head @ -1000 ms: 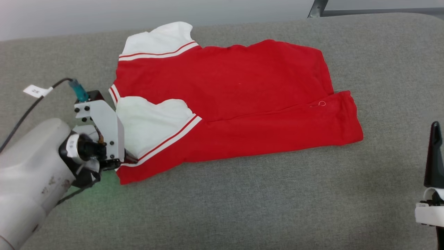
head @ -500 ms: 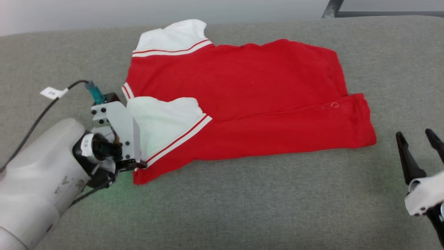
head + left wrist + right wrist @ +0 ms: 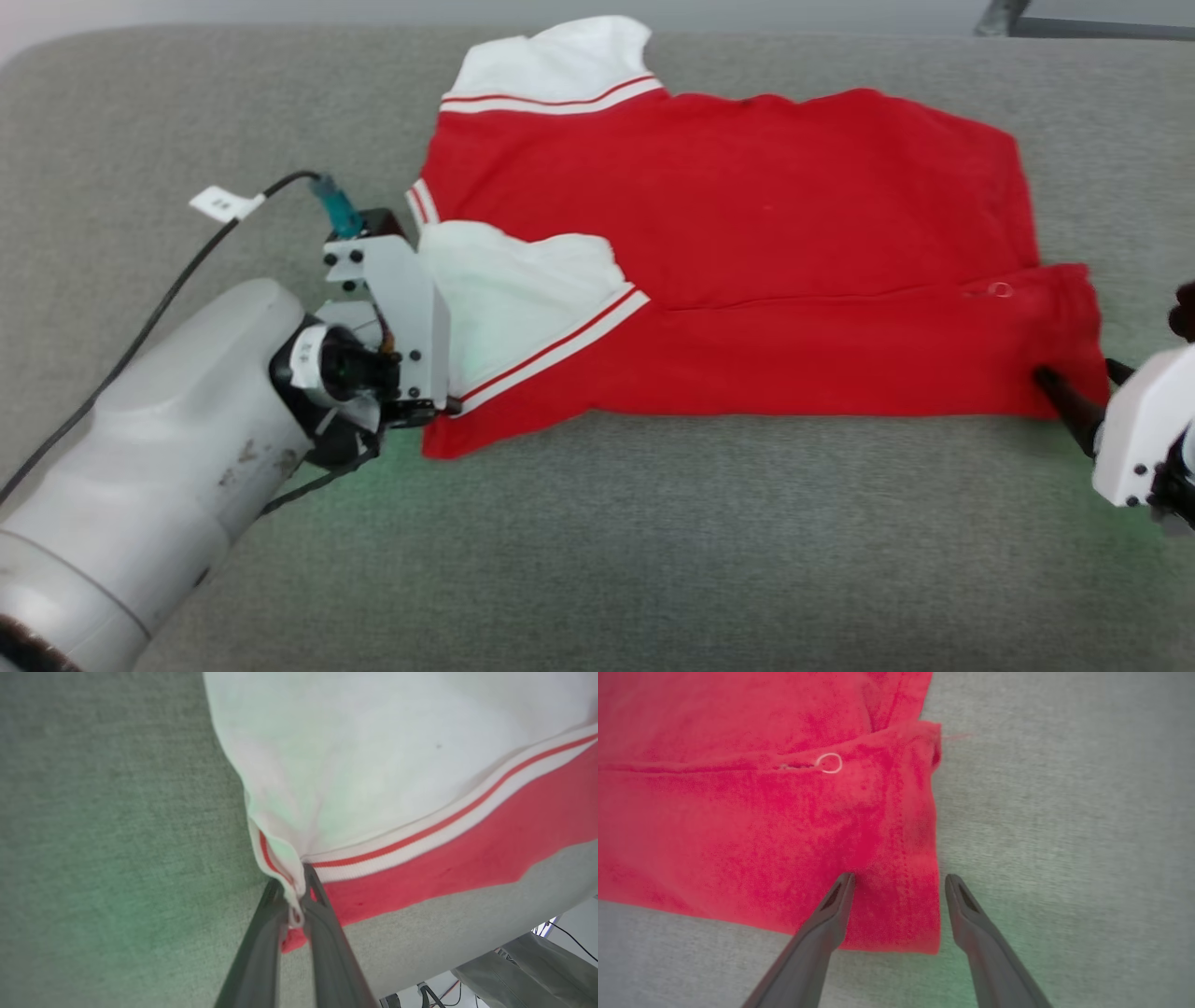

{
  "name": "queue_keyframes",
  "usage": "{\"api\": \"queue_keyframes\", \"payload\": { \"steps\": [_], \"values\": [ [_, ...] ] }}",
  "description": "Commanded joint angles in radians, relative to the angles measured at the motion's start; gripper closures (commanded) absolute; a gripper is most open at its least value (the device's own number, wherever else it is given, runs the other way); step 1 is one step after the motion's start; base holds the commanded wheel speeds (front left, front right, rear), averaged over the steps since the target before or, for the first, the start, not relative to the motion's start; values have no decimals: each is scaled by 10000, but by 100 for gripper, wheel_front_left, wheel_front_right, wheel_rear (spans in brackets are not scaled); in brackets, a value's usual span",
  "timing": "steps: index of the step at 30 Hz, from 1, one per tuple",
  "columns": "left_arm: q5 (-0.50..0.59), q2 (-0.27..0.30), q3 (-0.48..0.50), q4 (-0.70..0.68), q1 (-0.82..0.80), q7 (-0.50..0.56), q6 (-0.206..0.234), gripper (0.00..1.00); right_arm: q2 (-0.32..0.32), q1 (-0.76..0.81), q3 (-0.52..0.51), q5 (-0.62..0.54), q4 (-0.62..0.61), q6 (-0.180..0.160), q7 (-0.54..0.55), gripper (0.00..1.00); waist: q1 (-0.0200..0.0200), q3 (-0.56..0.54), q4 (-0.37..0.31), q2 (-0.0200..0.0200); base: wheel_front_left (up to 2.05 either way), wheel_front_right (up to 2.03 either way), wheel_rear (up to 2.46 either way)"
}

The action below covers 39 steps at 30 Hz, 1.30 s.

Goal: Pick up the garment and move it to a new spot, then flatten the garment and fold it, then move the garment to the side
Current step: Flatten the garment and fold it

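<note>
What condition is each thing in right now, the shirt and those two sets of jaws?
shirt: spread on the grey cushion, near side folded over, one sleeve pinched.
left gripper: jaws shut on the shirt's sleeve edge.
right gripper: jaws open, straddling the shirt's hem corner, not gripping.

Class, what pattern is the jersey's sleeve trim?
The sleeve trim is white with one thin red stripe; best in left wrist view.

Pale left arm (image 3: 159, 467) reaches from 8 o'clock, left hand (image 3: 292, 891) pinching red-and-white jersey garment (image 3: 373, 765); right hand (image 3: 899, 882), 4 o'clock, fingers spread.
</note>
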Motion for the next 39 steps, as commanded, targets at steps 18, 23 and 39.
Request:
{"api": "queue_keyframes", "payload": {
  "steps": [18,23,39],
  "values": [
    [4,-884,-48,1117,-133,-193,-689,100,428,-994,-502,262,1779,-13,2555,100,0,269,792,0,0,0,0],
    [-104,-819,-7,1221,-92,22,-779,100,322,-750,-889,299,1546,-13,2649,100,0,54,811,0,0,0,0],
    [-187,-266,-99,420,56,750,-358,100,-36,160,-1537,632,477,-13,3305,100,0,-652,914,0,0,0,0]
  ]
}}
